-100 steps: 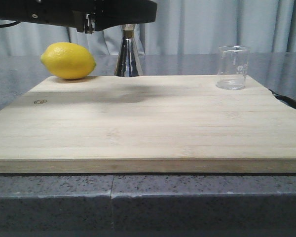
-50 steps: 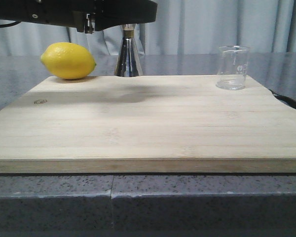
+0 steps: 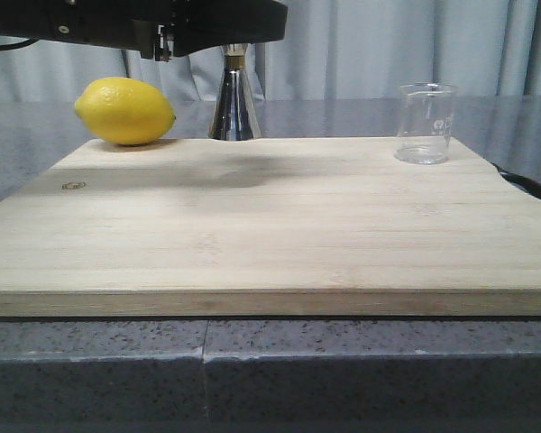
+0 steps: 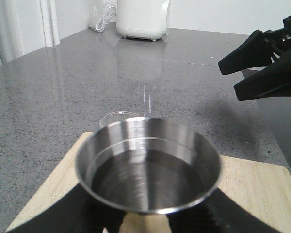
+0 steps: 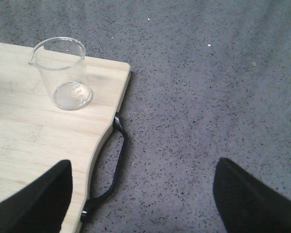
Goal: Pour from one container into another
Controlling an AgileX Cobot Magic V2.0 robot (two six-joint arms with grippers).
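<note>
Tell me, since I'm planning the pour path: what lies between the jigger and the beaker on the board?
Nothing: in the front view, only bare cutting board runs from jigger to beaker.

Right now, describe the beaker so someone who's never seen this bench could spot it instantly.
Find the pale wooden cutting board on the grey stone counter. In the front view, the beaker stands upright near the board's far right corner, alone and ungripped. Unlike the yellow lemon and the shiny steel jigger further left, it is clear glass, with a pour lip and faint white markings.
</note>
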